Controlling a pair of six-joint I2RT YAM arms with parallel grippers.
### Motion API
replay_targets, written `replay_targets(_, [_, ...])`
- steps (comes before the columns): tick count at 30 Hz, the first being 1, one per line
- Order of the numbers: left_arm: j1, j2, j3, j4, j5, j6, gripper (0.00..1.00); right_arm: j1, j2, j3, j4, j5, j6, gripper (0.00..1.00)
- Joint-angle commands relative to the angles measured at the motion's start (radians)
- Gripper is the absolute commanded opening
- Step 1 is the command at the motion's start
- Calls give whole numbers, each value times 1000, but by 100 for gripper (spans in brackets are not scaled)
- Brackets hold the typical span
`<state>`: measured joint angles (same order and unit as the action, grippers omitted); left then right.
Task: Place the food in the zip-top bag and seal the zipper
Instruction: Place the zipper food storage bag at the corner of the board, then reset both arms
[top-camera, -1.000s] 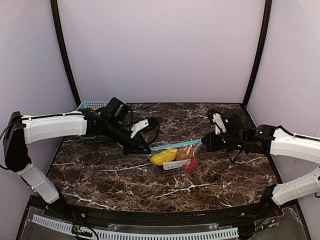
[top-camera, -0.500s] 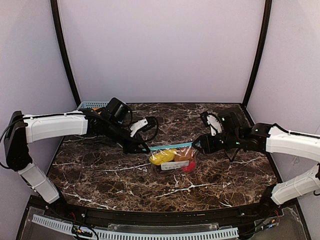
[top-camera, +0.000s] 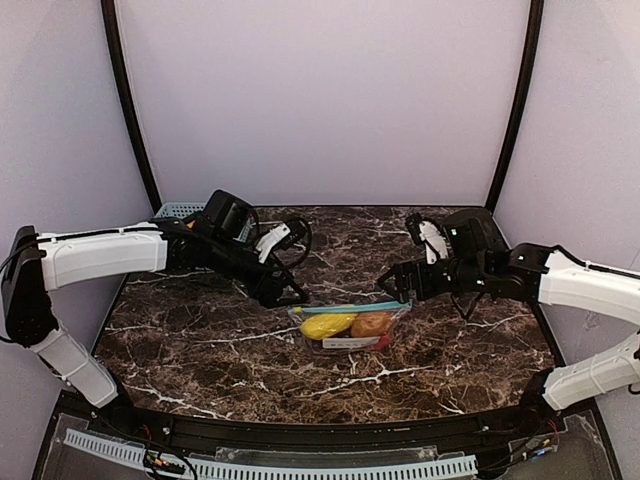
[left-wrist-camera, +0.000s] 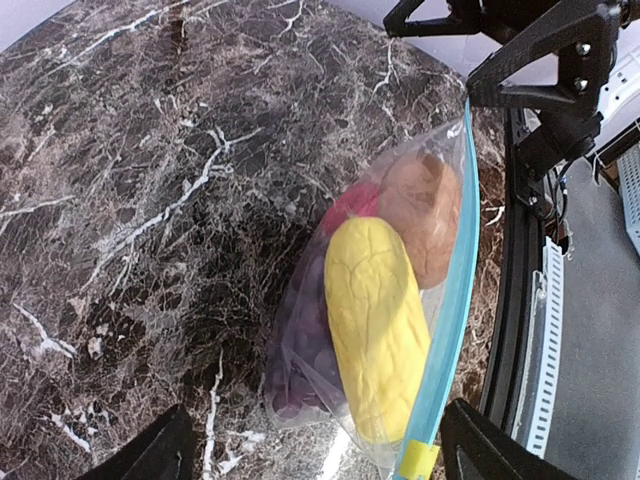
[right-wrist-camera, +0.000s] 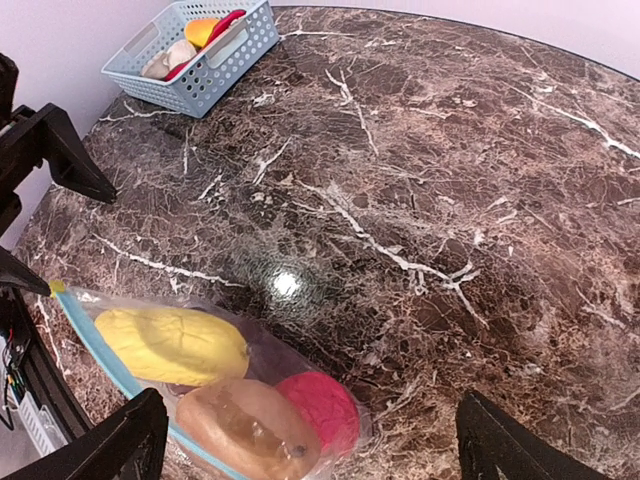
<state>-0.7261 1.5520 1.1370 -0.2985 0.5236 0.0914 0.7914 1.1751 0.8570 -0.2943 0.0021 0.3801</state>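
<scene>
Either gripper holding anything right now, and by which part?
Nothing held: left gripper and right gripper both open; zip-top bag lies on the table.

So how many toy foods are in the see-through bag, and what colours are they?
Yellow: 1, the yellow oblong piece
Brown: 1, the brown oval piece
Red: 1, the red round fruit
Purple: 1, the purple grape bunch
Total: 4, all inside the zip-top bag
</scene>
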Motion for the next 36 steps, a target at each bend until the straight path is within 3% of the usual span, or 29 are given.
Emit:
replay_targets(1, [11,-91,-22,58,12,-76,86,-5,-14,39,-7,65,23,99])
replay_targets(12, [113,-200,-152,141,-165,-263,90,-112,13,21,-9,33,88,99])
replay_targets(19, [268,-291,-309,203,-273,-374,90,-236,14,-24,-11,-30,99,99])
replay_targets(24, [440,-410,-434,226,-310,-405,91,-349,-19,-68,-11,-69,92,99])
replay_targets(29, [620,-557,-512,195,-352,-377,96,-455,-90,-109,-23,-66,59,99])
replay_targets(36, [664,-722,-464,17,-449,-343,99,-501,-268,-139,-8,-6,-45,99])
